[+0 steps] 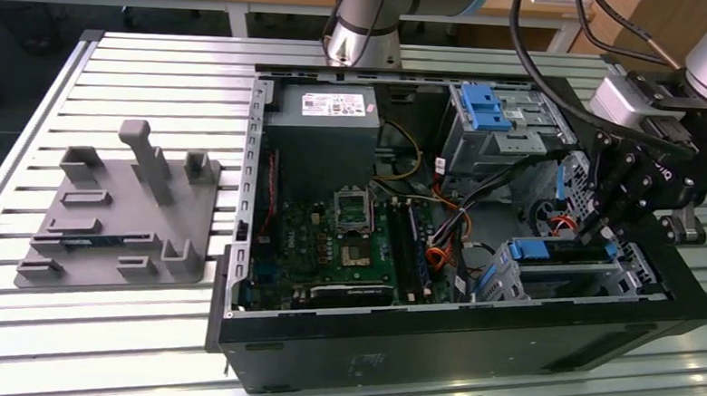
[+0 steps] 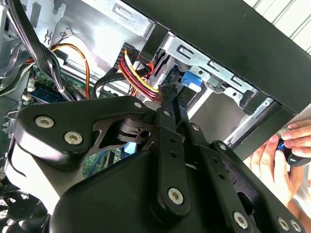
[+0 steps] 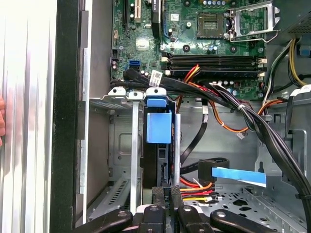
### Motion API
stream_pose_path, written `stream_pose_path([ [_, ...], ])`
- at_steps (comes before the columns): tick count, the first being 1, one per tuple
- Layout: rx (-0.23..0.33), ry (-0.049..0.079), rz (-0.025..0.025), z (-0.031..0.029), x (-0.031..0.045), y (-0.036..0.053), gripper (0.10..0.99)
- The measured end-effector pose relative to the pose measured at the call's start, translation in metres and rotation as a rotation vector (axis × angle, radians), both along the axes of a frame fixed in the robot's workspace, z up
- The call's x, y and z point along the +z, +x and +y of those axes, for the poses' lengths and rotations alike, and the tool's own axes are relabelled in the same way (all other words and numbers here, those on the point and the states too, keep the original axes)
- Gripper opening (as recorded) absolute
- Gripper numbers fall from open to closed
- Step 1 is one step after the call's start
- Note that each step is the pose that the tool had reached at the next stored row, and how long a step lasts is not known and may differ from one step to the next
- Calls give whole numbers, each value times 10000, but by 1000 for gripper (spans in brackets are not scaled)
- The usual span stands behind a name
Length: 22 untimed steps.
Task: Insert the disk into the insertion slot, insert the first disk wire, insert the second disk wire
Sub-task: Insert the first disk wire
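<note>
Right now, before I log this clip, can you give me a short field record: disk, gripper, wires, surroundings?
disk: the disk, in its blue carrier, sits inside the insertion slot
gripper: the gripper is at the disk's end, next to the red, yellow and orange wire bundle
wires: cannot tell whether any is plugged in
setting: open computer case on a slatted table
other: grey fixture at the exterior view's left; a hand outside the case

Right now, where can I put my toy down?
The bare table around the grey fixture plate, on the exterior view's left, is free. Inside the computer case, wires and the gripper crowd everything.
</note>
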State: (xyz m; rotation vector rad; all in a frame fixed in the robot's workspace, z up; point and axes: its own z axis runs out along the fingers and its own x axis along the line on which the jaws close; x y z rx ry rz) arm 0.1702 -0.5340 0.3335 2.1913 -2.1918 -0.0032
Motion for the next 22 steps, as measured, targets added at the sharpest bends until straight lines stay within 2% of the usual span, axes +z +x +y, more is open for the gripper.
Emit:
stream_pose_path([
  [20, 0, -5, 1, 0, -67, 0, 176],
  [21, -2, -6, 1, 0, -46, 0, 235],
  [22, -4, -14, 1, 0, -12, 0, 235],
])
